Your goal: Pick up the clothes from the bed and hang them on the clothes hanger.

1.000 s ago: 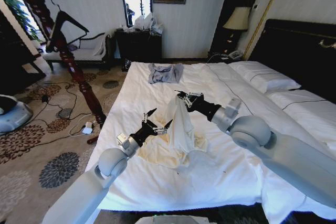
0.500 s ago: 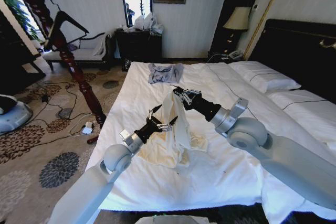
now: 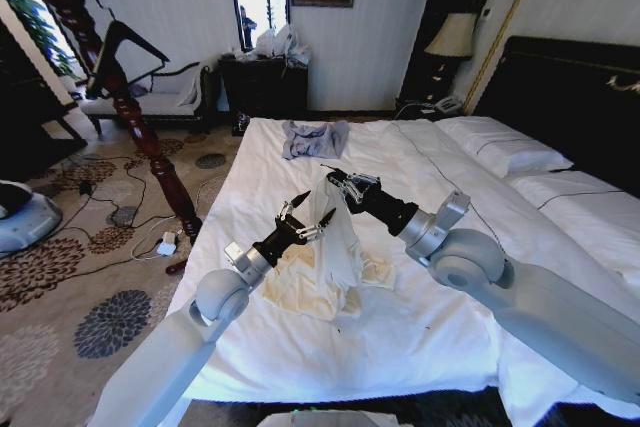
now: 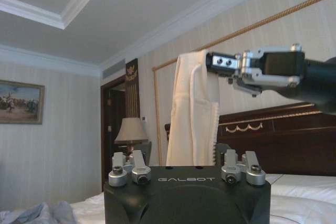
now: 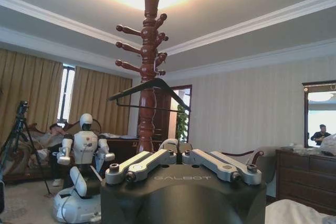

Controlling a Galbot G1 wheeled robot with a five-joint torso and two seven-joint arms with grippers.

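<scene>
Hanging limp from your right gripper (image 3: 335,185), clamped on its peak at frame centre, the cream shirt (image 3: 335,247) looks light and floppy. Your left gripper (image 3: 305,222), fingers spread, sits just beside the drape; take a second edge there.

We see the shirt (image 3: 335,247) mid-bed (image 3: 430,317), a smaller garment (image 3: 314,139) behind it, the hanger (image 3: 125,42) on the post (image 3: 120,87) left

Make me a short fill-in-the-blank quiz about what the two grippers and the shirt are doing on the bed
1. The right gripper holds the cream shirt lifted above the ____.
2. The left gripper is ____ beside the hanging fabric.
3. The black hanger hangs on the ____ post.

Missing words: bed; open; wooden
</scene>
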